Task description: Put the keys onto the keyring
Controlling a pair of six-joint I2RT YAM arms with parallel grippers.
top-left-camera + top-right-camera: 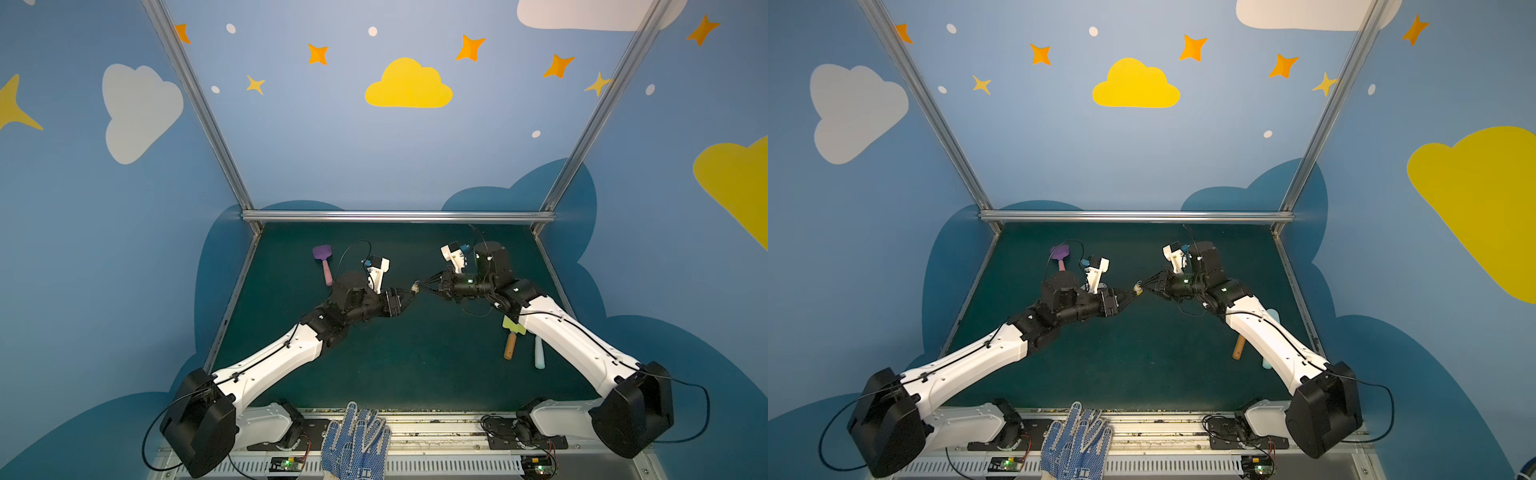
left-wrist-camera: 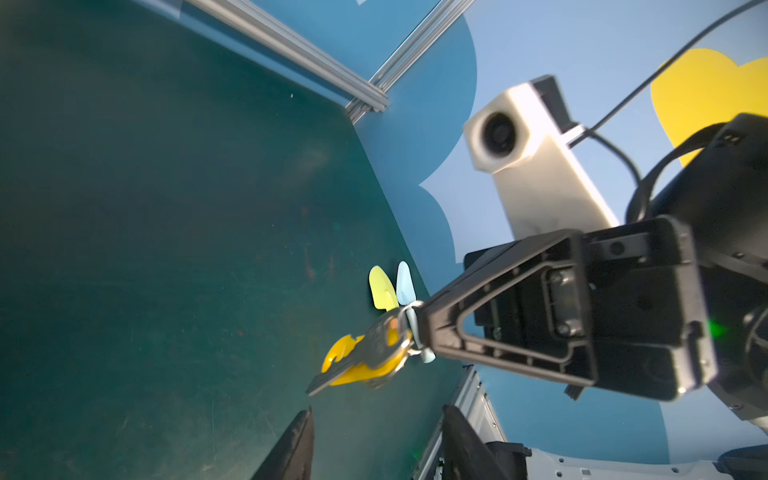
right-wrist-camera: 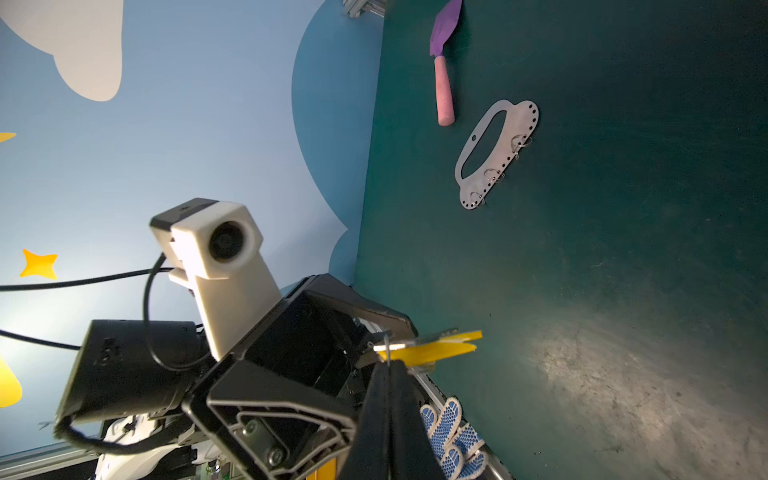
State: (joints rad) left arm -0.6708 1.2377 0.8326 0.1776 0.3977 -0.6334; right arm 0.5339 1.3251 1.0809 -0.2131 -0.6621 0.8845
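Early going here, by the look of it. The green tabletop (image 1: 395, 374) carries the keyring (image 3: 515, 122) lying flat, caught only by the right wrist camera, just beside the pink handle of a purple spatula (image 3: 444, 87) that sits left of centre in both top views. Only the plate's own small wire rings hang along its holed edge, and no key is on it. In both top views the plate is hidden, probably behind the left arm (image 1: 270, 361). The keys (image 2: 365, 353) are well apart from it, up in the air just below the centre of both top views, silver blades lying over the yellow tag. So the pickup looks done, and the carry to the plate and the threading are all left to do. Now the pose: the left arm reaches in from the lower left of the frame and the right arm (image 1: 561, 332) from the lower right. Both are lifted off the tabletop, tools roughly level and pointing at each other, tips almost meeting. The right tool (image 2: 419, 328) is pinched together on the bunch's small split ring. The left tool (image 2: 377, 409) has its fingers apart, close by the key tips, and whether either finger touches metal cannot be told.
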